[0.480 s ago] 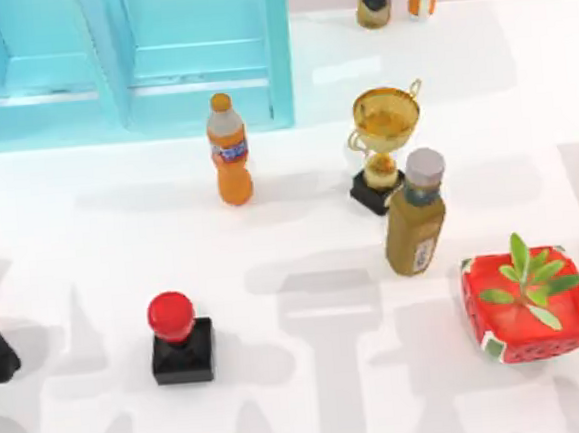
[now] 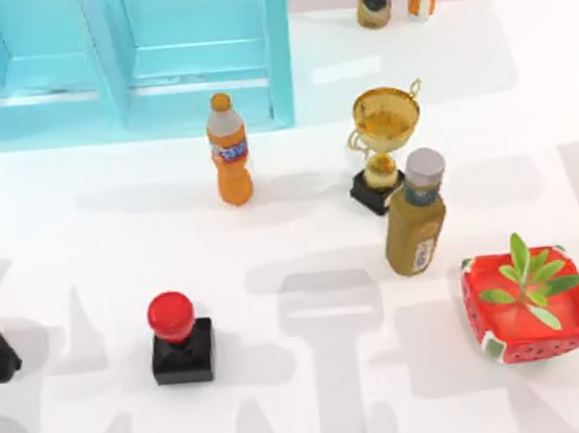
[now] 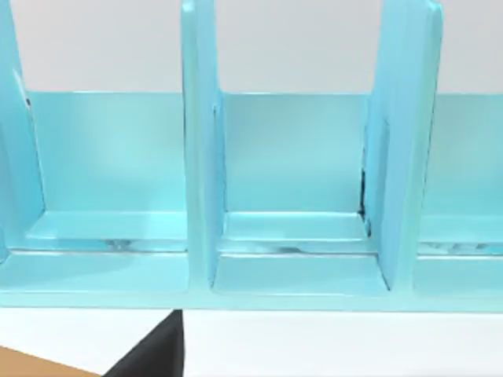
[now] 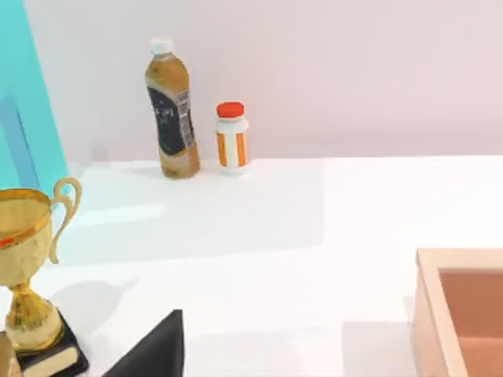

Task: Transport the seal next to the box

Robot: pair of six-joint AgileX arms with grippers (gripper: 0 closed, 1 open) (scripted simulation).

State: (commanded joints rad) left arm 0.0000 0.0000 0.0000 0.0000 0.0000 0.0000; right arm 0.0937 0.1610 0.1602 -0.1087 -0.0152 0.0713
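Fingers of both grippers: state cannot be told; small seal with glossy red round knob on black square block, lower left of the top view, ungrasped, well apart from red square watermelon-rind box with leafy plant, lower right; step judged approach, next a grasp.

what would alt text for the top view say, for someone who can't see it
A red-knobbed seal stands on a white table, near its left, far from the red box with a plant at the right. Between them stand an orange bottle, a gold trophy and a brown bottle; a cyan cabinet sits behind.
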